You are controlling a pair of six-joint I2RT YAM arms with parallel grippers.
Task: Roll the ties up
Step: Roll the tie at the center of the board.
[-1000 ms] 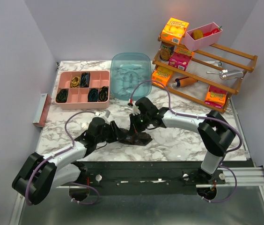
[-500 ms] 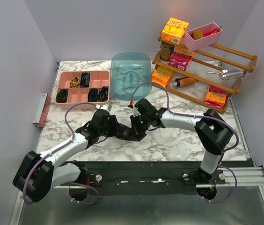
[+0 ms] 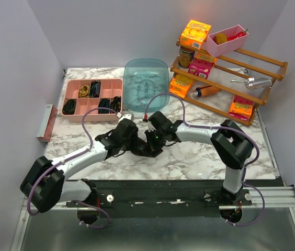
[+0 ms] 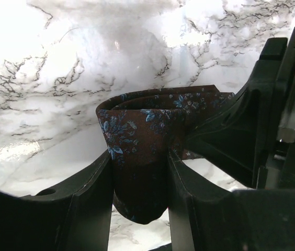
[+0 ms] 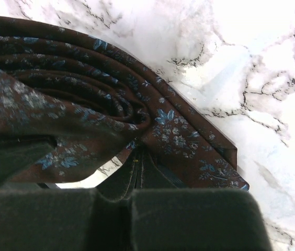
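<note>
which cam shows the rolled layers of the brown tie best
Right wrist: the brown tie fills the frame, its coiled layers and blue flower print plain. Left wrist shows a folded loop pinched in the left gripper. Top external shows only a dark lump by the right gripper.

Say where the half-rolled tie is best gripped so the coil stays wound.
Pinch the tie across its wound layers, coming in at the edge where the spiral shows, one finger on each side. The coil is loose and flattened, so squeezing all the layers together likely keeps it wound. Holding only the tail would let it unwind.
</note>
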